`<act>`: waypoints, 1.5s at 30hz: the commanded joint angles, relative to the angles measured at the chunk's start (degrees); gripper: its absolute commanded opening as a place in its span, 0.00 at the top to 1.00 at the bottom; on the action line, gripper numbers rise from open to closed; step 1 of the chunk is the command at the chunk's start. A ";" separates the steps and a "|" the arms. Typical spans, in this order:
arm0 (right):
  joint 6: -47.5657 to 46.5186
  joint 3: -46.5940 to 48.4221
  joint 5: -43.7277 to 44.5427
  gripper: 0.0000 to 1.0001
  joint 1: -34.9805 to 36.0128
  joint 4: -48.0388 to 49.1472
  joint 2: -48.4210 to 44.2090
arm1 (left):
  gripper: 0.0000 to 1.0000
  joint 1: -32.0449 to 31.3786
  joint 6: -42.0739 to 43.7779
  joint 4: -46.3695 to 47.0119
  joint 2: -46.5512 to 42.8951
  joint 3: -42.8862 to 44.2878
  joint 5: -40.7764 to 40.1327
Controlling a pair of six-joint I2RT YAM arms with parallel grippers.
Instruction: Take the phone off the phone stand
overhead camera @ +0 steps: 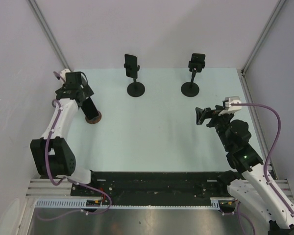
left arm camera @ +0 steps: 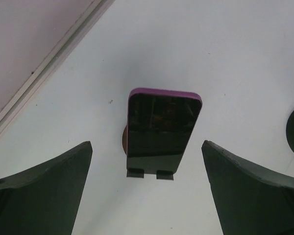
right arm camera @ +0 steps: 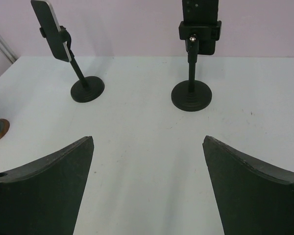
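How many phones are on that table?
3: black phone on back-left pole stand, dark phone on back-right pole stand, purple-cased phone on low brown-based stand at left.

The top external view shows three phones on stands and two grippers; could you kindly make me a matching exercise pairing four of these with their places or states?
Things:
1. purple-cased phone
2. tilted phone
3. upright phone
4. right gripper

Places or states:
A. table's far side, right of centre
B. on the brown-based stand, facing the open left gripper
C. far side, left of centre
D. open, holding nothing

Pairs: 1-B, 2-C, 3-A, 4-D.
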 commanded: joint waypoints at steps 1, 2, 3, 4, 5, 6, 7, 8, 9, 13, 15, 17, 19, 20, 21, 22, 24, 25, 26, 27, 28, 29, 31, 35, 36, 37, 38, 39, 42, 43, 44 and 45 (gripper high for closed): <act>-1.93 0.21 -1.14 0.00 0.20 1.27 2.45 | 0.00 1.95 3.66 0.38 4.43 6.38 3.20; -2.02 0.21 -2.10 0.00 0.11 1.70 2.98 | 0.00 2.13 4.28 0.38 5.23 7.61 3.20; -1.93 0.21 -3.16 0.00 0.11 1.88 3.42 | 0.00 2.22 4.37 0.46 5.94 8.14 3.37; -1.85 0.21 -4.21 0.00 0.20 2.06 4.38 | 0.00 2.48 4.72 0.38 6.82 8.67 3.46; -1.93 0.21 -6.22 0.00 0.20 2.32 4.74 | 0.00 2.57 5.33 0.38 8.04 9.72 3.64; -1.93 0.21 -6.76 0.00 0.20 2.32 5.26 | 0.00 2.66 5.60 0.55 8.84 10.25 4.34; -1.93 0.21 -7.21 0.00 0.20 2.32 6.05 | 0.00 2.66 5.95 0.46 9.28 10.78 4.69; -1.93 0.21 -7.47 0.00 0.29 2.32 6.41 | 0.00 2.57 6.74 0.46 10.42 11.83 4.96; -1.93 0.21 -7.47 0.00 0.20 2.24 6.67 | 0.00 2.57 7.09 0.55 10.95 12.28 5.05; -2.20 0.21 -8.35 0.00 0.20 2.76 7.81 | 0.00 2.66 8.15 0.46 12.71 13.16 3.38; -2.37 0.21 -8.35 0.00 0.20 2.67 8.34 | 0.00 2.57 8.59 0.46 13.59 13.42 3.20; -2.37 0.21 -8.61 0.00 0.20 2.59 8.69 | 0.00 2.66 8.85 0.55 14.03 13.51 2.67; -2.55 0.21 -8.88 0.00 0.20 2.67 8.96 | 0.00 2.75 8.94 0.46 14.73 13.51 2.50; -2.46 0.21 -9.14 0.00 0.20 2.59 9.05 | 0.00 2.75 8.94 0.46 15.17 13.51 2.58; -2.55 0.21 -9.32 0.00 0.29 2.59 9.31 | 0.00 2.75 8.85 0.46 15.61 13.51 2.85; -2.55 0.21 -9.41 0.00 0.20 2.67 9.40 | 0.00 2.83 8.85 0.55 15.79 13.42 3.02; -2.46 0.21 -9.49 0.00 0.20 2.76 9.75 | 0.00 3.01 8.59 0.46 16.14 13.25 3.73; -2.55 0.21 -9.67 0.00 0.20 2.67 9.75 | 0.00 3.01 8.07 0.46 16.05 12.64 3.99; -2.46 0.21 -9.58 0.00 0.29 2.59 9.84 | 0.00 3.10 7.89 0.55 15.97 12.37 4.43; -2.55 0.21 -9.76 0.00 0.29 2.67 9.92 | 0.00 3.10 7.71 0.55 16.05 12.11 4.52; -2.46 0.21 -9.76 0.00 0.20 2.50 10.01 | 0.00 3.19 7.45 0.55 15.88 11.58 4.61; -2.46 0.21 -9.76 0.00 0.20 2.41 9.93 | 0.00 3.19 7.36 0.64 15.88 11.40 4.95; -2.55 0.21 -9.67 0.00 0.29 2.41 10.19 | 0.00 3.19 7.53 0.73 15.79 10.44 5.22; -2.37 0.21 -9.76 0.00 0.20 2.32 10.36 | 0.02 3.27 7.54 2.13 15.17 8.59 6.19; -2.37 0.21 -9.67 0.00 0.29 2.24 10.45 | 0.03 3.27 7.36 2.57 14.83 8.15 6.45; -2.37 0.21 -9.84 0.00 0.29 2.23 10.54 | 0.04 3.27 7.45 3.01 14.47 7.02 6.63; -2.37 0.12 -9.93 0.00 0.29 2.32 10.45 | 0.05 3.36 7.45 4.14 13.77 6.40 6.80; -2.29 0.12 -10.02 0.00 0.20 2.32 10.54 | 0.05 3.19 7.45 4.68 13.42 5.70 7.24; -2.11 -0.05 -10.20 0.00 0.29 2.41 10.45 | 0.07 3.27 7.45 6.09 12.36 3.85 7.77; -2.20 -0.14 -10.20 0.00 0.20 2.50 10.37 | 0.07 3.27 7.36 6.35 12.10 3.15 7.60; -2.11 -0.23 -10.28 0.00 0.20 2.41 10.19 | 0.07 3.27 7.45 6.96 11.92 2.79 7.42; -2.02 -0.32 -10.37 0.00 0.29 2.41 10.19 | 0.07 3.19 7.53 7.14 11.84 2.44 7.25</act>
